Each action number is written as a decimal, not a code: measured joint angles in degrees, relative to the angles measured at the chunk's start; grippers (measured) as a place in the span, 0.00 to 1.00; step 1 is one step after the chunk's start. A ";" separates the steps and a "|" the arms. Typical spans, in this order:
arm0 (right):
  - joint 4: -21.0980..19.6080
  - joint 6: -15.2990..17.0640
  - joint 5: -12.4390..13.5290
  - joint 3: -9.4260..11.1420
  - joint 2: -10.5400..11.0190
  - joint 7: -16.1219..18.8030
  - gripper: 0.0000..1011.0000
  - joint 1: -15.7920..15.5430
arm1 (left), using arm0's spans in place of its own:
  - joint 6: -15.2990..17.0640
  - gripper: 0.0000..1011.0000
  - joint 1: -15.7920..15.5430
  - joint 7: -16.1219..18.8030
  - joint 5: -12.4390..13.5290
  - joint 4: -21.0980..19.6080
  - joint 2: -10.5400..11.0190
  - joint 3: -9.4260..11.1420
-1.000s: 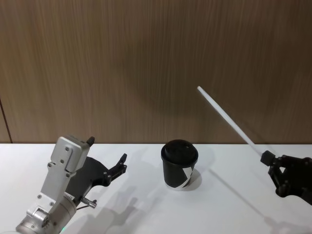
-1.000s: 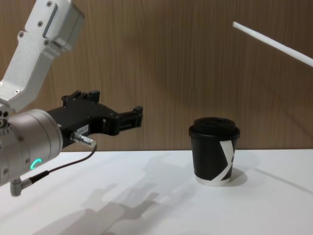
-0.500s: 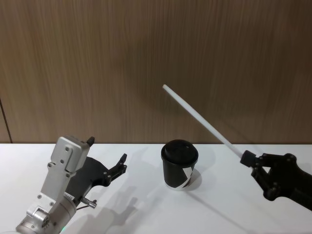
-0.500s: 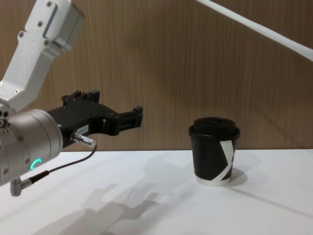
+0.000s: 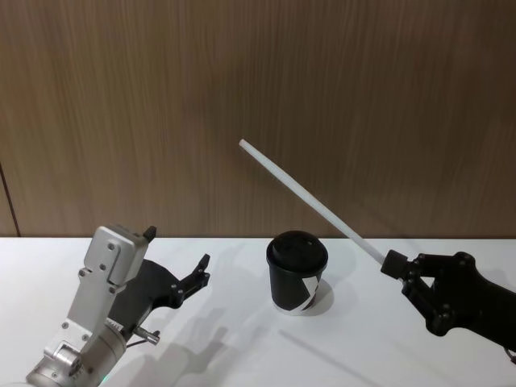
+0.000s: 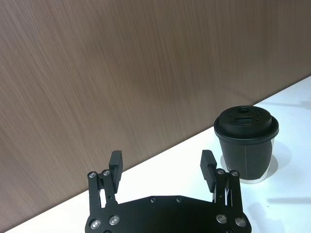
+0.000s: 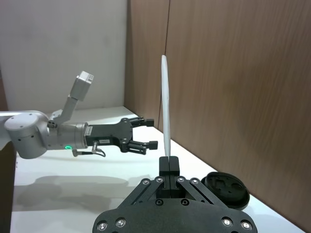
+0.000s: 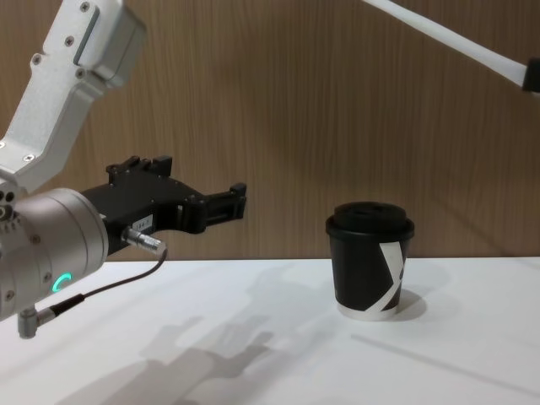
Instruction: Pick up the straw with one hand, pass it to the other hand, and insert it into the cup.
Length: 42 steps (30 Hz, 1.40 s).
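Observation:
The straw (image 5: 310,201) is a thin white tube held slanted in the air, its free end pointing up and to the left above the cup (image 5: 297,272). My right gripper (image 5: 395,266) is shut on its lower end, to the right of the cup and above the table. In the right wrist view the straw (image 7: 166,111) rises from the closed fingertips, with the cup's lid (image 7: 226,187) beyond. The black cup (image 8: 369,261) stands upright with its domed lid on. My left gripper (image 5: 177,247) hovers open to the left of the cup (image 6: 247,145), holding nothing.
A white table (image 5: 242,355) carries the cup, and a brown wood-panel wall (image 5: 161,121) rises right behind it. My left arm's silver wrist (image 8: 51,253) with its green ring sits large at the left of the chest view.
My right gripper has moved left toward the cup with the straw in it, so the straw's tip now reaches past the cup. The left arm has not moved.

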 joint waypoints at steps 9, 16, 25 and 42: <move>-0.05 0.19 0.76 -0.45 0.15 0.98 0.00 0.41 | 0.00 0.99 0.02 -0.05 0.00 -0.01 0.01 -0.04; -0.09 0.29 1.10 -0.62 0.20 1.40 0.00 0.58 | 0.01 0.99 0.33 -1.74 -1.08 -1.21 0.72 -0.64; -0.11 0.35 1.31 -0.72 0.25 1.68 0.00 0.71 | 0.80 0.99 0.74 -7.12 -6.15 -4.43 2.44 -2.71; -0.11 0.37 1.46 -0.81 0.28 1.84 0.00 0.80 | 5.49 0.99 -0.97 -19.75 -20.16 -8.51 4.67 -6.57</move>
